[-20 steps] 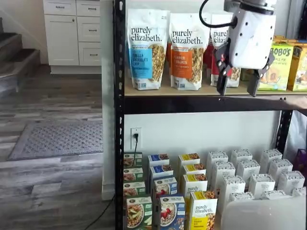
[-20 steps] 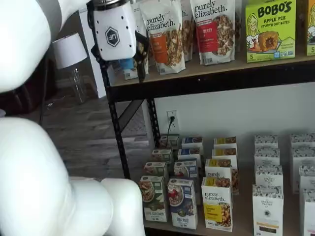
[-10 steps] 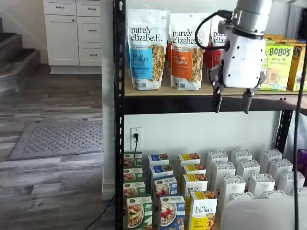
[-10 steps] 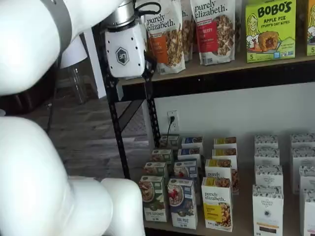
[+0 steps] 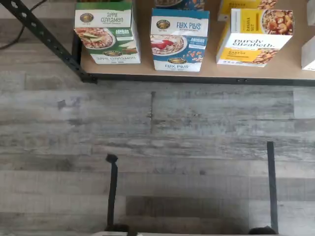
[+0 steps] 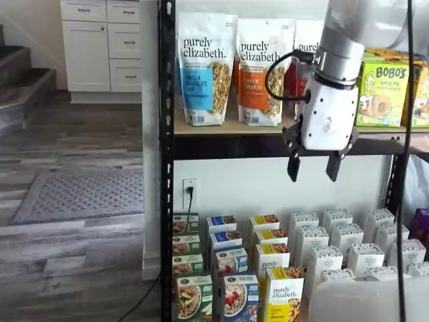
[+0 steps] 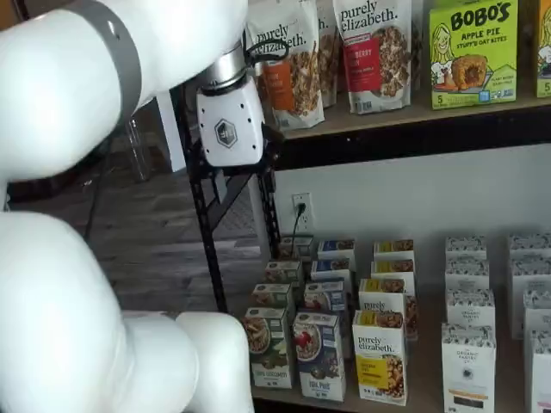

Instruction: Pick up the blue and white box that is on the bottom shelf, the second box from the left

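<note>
The blue and white box (image 5: 178,39) stands at the front edge of the bottom shelf (image 5: 145,54), between a green-and-white carton (image 5: 106,32) and a yellow carton (image 5: 256,37). Both shelf views show the blue and white box (image 6: 239,298) (image 7: 318,354) at the head of its row. My gripper (image 6: 313,168) hangs in the air well above the bottom shelf, just under the front edge of the tan tier. Its two black fingers point down with a plain gap between them and nothing in it. The gripper's white body (image 7: 228,129) shows beside the rack post.
Tall granola bags (image 6: 206,67) and Bobo's boxes (image 6: 382,87) fill the tan tier. Rows of white cartons (image 6: 345,248) stand right of the yellow ones. The black rack post (image 6: 166,161) rises at the left, with an outlet and cord (image 6: 190,191) behind. Wood floor (image 5: 157,147) lies before the shelf.
The gripper has come down from the level of the granola bags to just below the tan tier's edge. It has shifted slightly sideways. Its fingers stay apart.
</note>
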Controlling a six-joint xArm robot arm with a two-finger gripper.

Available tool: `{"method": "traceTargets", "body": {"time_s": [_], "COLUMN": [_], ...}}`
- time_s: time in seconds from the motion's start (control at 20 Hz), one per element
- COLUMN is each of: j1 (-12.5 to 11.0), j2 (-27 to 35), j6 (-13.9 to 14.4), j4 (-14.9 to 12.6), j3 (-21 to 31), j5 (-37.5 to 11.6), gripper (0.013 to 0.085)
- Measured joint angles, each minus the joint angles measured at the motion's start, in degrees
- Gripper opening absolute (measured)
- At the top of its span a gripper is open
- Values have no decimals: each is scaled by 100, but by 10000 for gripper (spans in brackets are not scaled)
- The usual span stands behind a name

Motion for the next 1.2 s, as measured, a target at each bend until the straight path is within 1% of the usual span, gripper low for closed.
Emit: {"method": "traceTargets", "body": {"time_s": [0.2,0.4,0.65,0.75,0.95,1.0,1.1,1.2], "j1": [44,37,162,181,215,226,295,409], "j2": [-16,-23,7,66,139,163,230,301], "j6": [23,-15,95,106,80,84,150,294], "j4": [58,135,20,20,100,109,72,-47], "j3": [295,647,1060,1204,1575,1615,1755,1935], "j5": [-304,-674,-1152,-1319,-1841,-1908,-2135,-2467], "gripper": [850,850,850,850,850,850,850,850]}}
